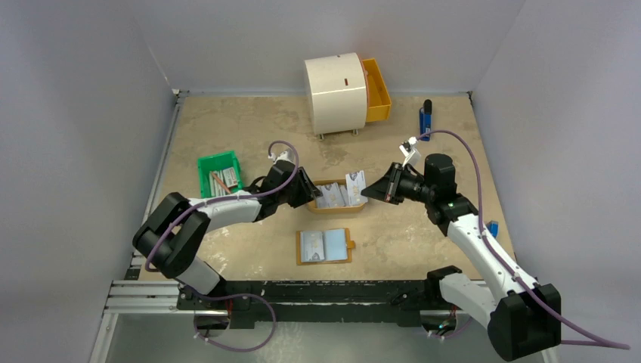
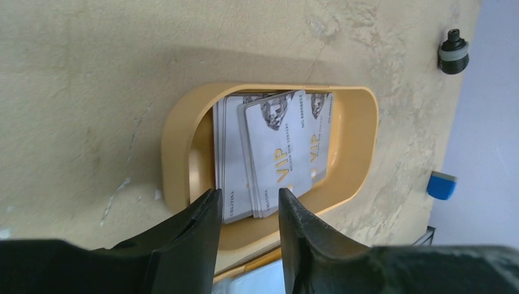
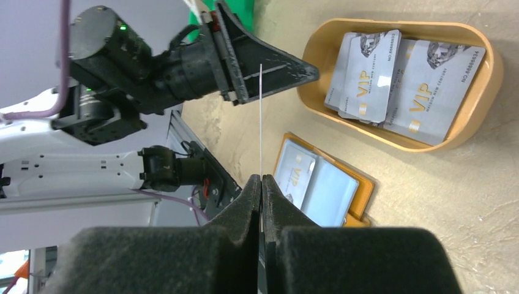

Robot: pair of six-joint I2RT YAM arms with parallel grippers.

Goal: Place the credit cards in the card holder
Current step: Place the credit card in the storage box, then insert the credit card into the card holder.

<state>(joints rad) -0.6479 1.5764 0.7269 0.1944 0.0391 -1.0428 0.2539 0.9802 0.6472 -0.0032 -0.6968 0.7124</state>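
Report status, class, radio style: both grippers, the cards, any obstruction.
Left gripper open over tan oval tray of pale grey VIP cards. Right gripper shut on one thin card, edge-on. Tan card holder lies open, unobstructed.

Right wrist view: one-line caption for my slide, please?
Right pincer shut on a credit card seen edge-on, with the tan tray of VIP cards and the open card holder beyond.

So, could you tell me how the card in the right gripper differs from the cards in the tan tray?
The held card is pinched in the shut right gripper, up in the air; the tray cards lie flat in the tan tray. The held card is single; the tray cards overlap in a pile. Both look pale grey.
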